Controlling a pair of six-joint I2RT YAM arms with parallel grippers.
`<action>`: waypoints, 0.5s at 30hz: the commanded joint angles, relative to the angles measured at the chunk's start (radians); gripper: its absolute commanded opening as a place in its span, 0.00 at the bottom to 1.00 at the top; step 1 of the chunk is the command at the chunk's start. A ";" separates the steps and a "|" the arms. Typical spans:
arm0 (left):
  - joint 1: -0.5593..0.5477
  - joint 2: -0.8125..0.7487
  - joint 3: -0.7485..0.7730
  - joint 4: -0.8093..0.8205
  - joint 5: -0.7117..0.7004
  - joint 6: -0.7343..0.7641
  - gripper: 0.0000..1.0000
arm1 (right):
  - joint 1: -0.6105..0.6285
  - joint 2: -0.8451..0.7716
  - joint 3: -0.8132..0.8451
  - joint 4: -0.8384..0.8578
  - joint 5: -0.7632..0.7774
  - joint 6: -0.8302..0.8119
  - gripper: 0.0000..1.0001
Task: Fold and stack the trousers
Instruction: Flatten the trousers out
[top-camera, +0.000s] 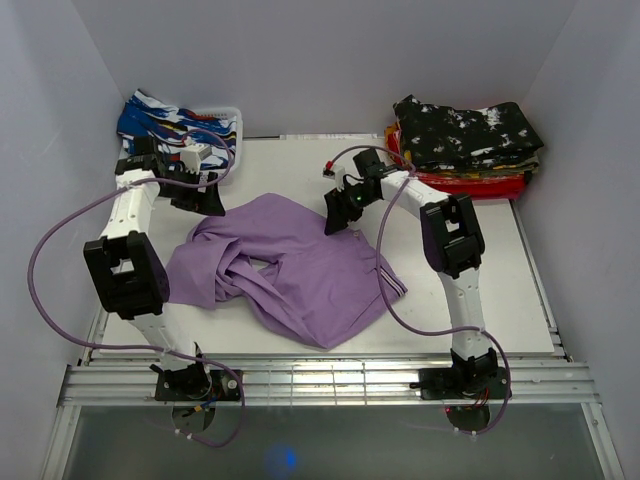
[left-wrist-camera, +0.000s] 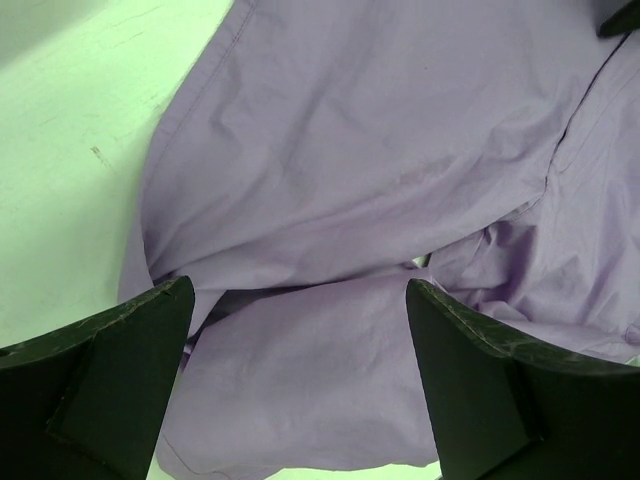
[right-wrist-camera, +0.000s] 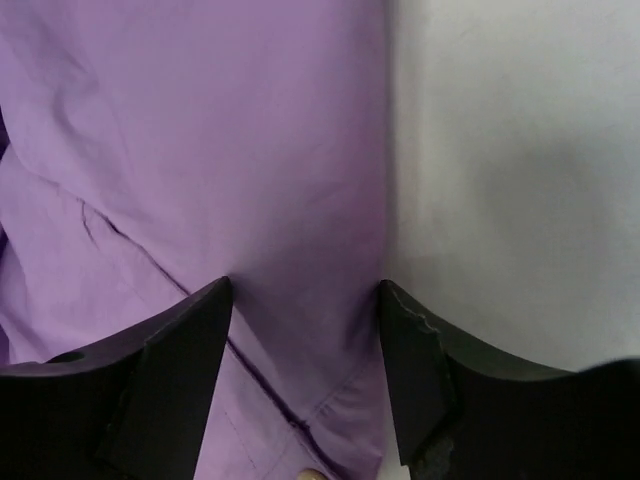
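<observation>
The crumpled purple cotton trousers (top-camera: 290, 270) lie in a loose heap at the middle of the white table (top-camera: 500, 280), legs overlapping, not yet folded. Most of the cloth lies on the near side of both claws, towards the arm bases.

The left claw (left-wrist-camera: 300, 300) hangs spread wide over the garment's far left corner, gripping nothing. Creased purple cloth fills the gap between its fingers, and bare table shows off to its left. The right claw (right-wrist-camera: 305, 295) is likewise parted and empty. It straddles a straight edge of the trousers, with cloth under its left finger and table under its right. I judge that each is lined up to pinch an outer edge, so the heap can be drawn flat.

Beyond the right claw, a stack of folded trousers, black-and-white print on top and red beneath (top-camera: 465, 145), marks where this pair belongs. Beyond the left claw, a white plastic basket (top-camera: 232, 118) holds blue patterned clothes (top-camera: 160, 115).

No brand, label or writing can be read anywhere.
</observation>
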 joint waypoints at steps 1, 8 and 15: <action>0.002 0.011 0.059 0.011 0.052 -0.030 0.98 | 0.014 -0.051 -0.046 -0.064 -0.049 -0.048 0.65; 0.000 0.007 0.073 0.016 0.073 -0.047 0.98 | -0.007 -0.114 -0.066 -0.081 -0.002 -0.094 0.08; 0.002 -0.088 -0.053 0.089 0.041 -0.064 0.98 | 0.012 -0.474 -0.296 0.020 0.411 -0.198 0.08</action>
